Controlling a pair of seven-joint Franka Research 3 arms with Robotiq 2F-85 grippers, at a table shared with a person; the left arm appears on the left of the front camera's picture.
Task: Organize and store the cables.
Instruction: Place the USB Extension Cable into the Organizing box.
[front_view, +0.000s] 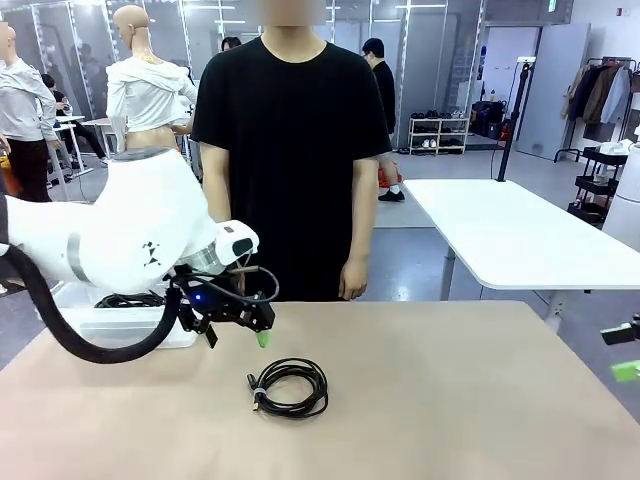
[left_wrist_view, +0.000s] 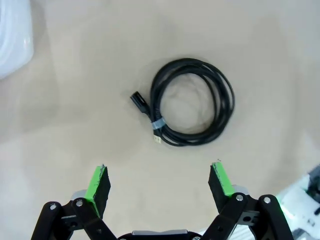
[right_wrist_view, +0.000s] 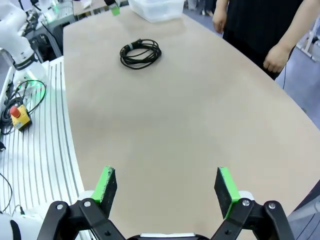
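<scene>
Jaws of both grippers stand wide apart with nothing between them. Left gripper (left_wrist_view: 159, 186) hangs above the table (left_wrist_view: 75, 140), pointing down; its green pads (left_wrist_view: 96, 182) frame bare tan surface, and the coiled cable (left_wrist_view: 192, 102) lies just beyond the fingertips, not touched. In the front view the left gripper (front_view: 250, 325) sits just behind and to the left of the same cable (front_view: 290, 387), clear of it.

Cable: one thin black cord wound into a round coil, lying flat on the table near the middle of the near half. A small pale tie binds the loops on one side; a black plug end sticks out of the coil beside the tie, and a second, smaller end lies just below it.

Right gripper (right_wrist_view: 167, 185) hovers over the table near its edge, well apart from the cable (right_wrist_view: 140, 52), which appears far off across the surface in the right wrist view. Only the fingertips of the right gripper (front_view: 626, 370) show at the right edge of the front view.

A clear plastic bin (front_view: 125, 325) rests on the table's far left corner, partly hidden behind the left arm; dark cords (front_view: 130, 299) lie in it. A person in a black T-shirt (front_view: 290, 150) stands at the far side, hand (front_view: 350, 280) hanging by the table edge.
</scene>
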